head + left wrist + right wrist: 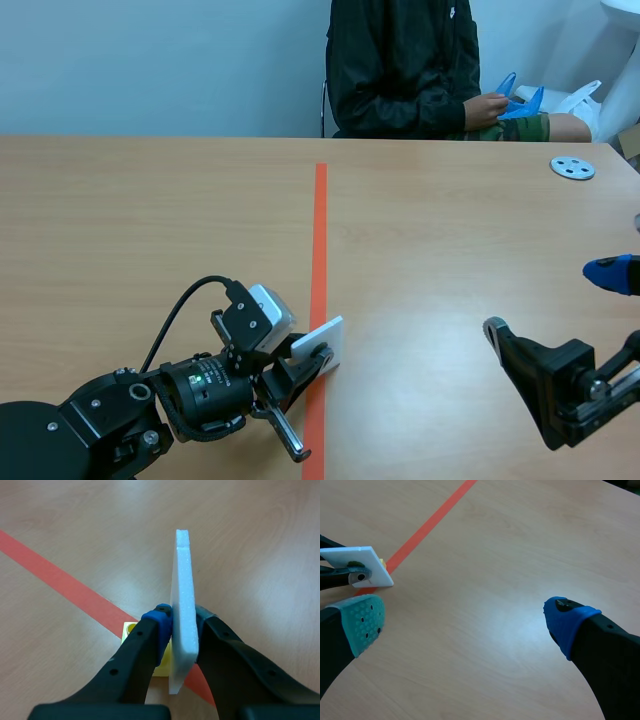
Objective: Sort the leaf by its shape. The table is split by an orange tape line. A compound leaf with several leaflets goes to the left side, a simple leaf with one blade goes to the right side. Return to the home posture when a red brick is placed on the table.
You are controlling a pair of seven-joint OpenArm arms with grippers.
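Since the left tool (183,617) is clamped on the thin white foam card (182,570), pads pressed against both its faces, the thing we must sort sits between the fingers and not on the light wood-grain tabletop (150,220). The card stands on edge with its long axis running straight ahead of the tool, so from the left wrist we meet only its narrow rim.

Directly under the tool runs the orange tape line (60,577), crossing at a slant beneath the fingers. We judge that the coming move turns on this: the card hangs over the divide itself, on neither side, and a swing to one flank of the tool would settle it. A small yellow block (131,629) with a round hole lies under the tool, just beside the tape.

From the right wrist, a speck of green shows on the card's face next to the clamping finger. It is too little for us to tell a compound leaf from a simple one, so we cannot say which side is due.

The right tool (465,620) has its fingers spread wide with nothing between them, and the card lies well ahead of it, off toward its green-padded finger. The left arm, holding the card, is plainly the nearer one.
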